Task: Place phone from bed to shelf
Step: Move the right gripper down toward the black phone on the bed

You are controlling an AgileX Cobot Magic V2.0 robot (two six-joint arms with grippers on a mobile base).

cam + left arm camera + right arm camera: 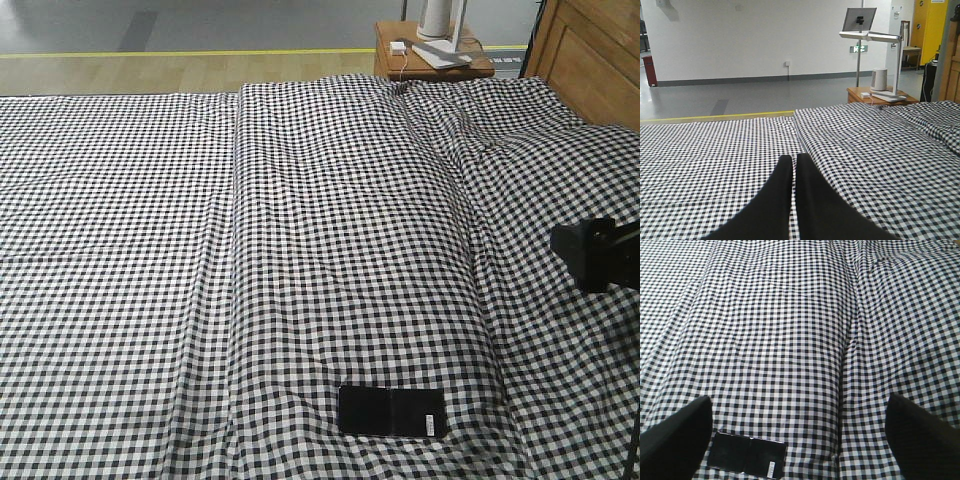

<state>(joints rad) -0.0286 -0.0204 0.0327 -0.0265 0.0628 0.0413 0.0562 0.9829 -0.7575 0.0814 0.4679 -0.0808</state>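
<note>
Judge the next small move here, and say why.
Probably lower the right gripper toward the phone, shifting to centre over it. Its fingers are open, and the phone lies flat and untouched on the bed, off-centre near one finger in the right wrist view.

You've got the phone (392, 411) lying flat, a glossy black slab with a crease across its middle and a small white sticker at its right end. It rests on the bed (300, 250), on rumpled black-and-white gingham cloth, low in the front view.
</note>
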